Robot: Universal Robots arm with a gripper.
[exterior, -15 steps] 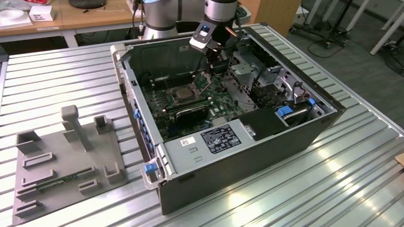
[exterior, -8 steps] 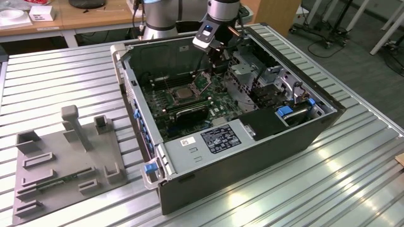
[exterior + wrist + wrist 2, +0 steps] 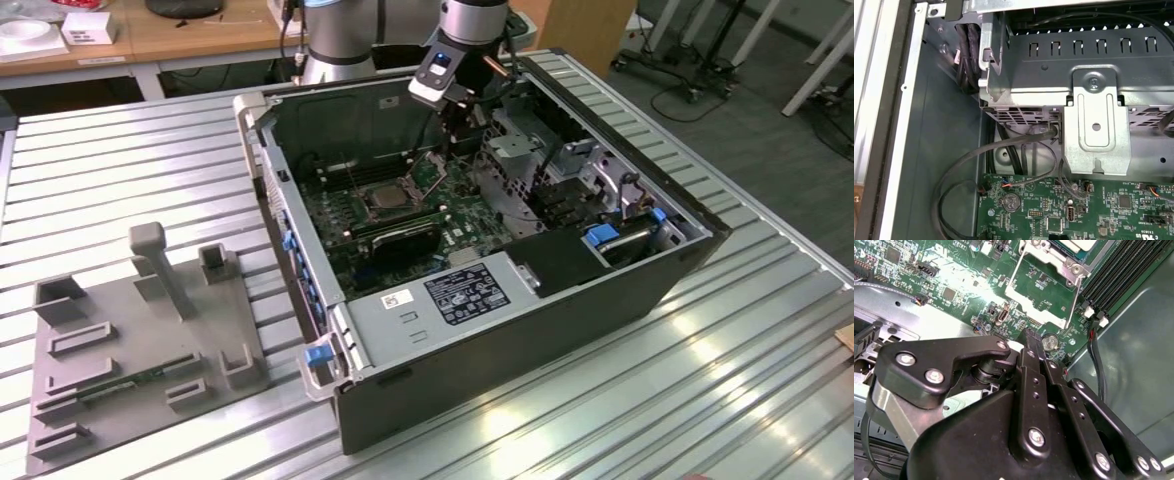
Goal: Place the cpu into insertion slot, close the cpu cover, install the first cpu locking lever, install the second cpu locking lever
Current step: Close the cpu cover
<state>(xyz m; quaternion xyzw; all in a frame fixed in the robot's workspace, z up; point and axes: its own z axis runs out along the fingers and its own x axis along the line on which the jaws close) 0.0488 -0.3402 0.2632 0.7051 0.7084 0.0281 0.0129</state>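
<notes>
A ribbed metal table (image 3: 747, 330) carries an open computer case (image 3: 534, 350) lying on its side, with the green motherboard (image 3: 461, 215) facing up inside. The insertion slot (image 3: 387, 196) sits near the middle of that board. In the second wrist view, the pale face of the cpu (image 3: 1081, 244) shows inside the slot, with the silvery cpu cover (image 3: 1051, 257) standing open beside it. A thin wire locking lever (image 3: 1074, 300) runs along the slot's edge; whether it is latched cannot be told. The gripper (image 3: 458, 118) hangs inside the case beyond the slot, on its far side in the exterior view, near it but apart. Its black fingers (image 3: 1029, 370) are pressed together, nothing visible between them, touching nothing. A grey fixture tray (image 3: 120, 370) lies well apart from the slot, outside the case.
</notes>
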